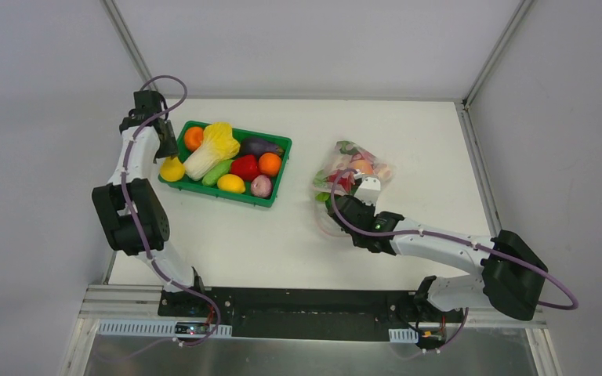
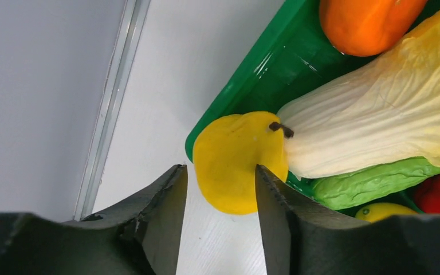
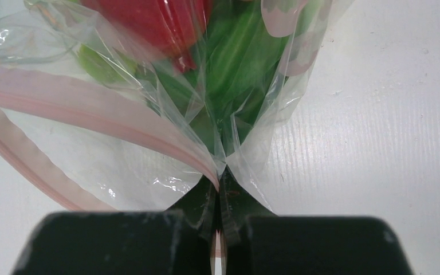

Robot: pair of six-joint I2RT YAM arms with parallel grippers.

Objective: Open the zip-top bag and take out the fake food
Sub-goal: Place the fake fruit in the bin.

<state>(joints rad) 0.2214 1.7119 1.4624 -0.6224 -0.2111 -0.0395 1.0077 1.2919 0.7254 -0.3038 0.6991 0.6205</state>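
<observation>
The bag (image 1: 354, 167) lies on the surface (image 1: 407, 133) to the right of the green tray (image 1: 285, 142), bulging with food: a red piece (image 3: 149, 17) and green leaves (image 3: 229, 63) show through the plastic. The right hand (image 3: 220, 186) is pressed together on the bag, pinching one half of the pink zip strip (image 3: 91, 112), away from the other half. The halves stand apart, so the mouth looks open. Far over at the tray's left corner, the left hand (image 2: 220, 177) is closed on a yellow pear (image 2: 235, 163), holding it between its fingers above the tray's rim. The step in hand seems to be emptying the bag piece by piece. To do it well, the right hand's pinch should be firm and low, anchoring the bag so that the soft plastic cannot slide. Once free, the left hand should enter between the zip halves and take the nearest piece. The pear has yet to be set down in the tray.
</observation>
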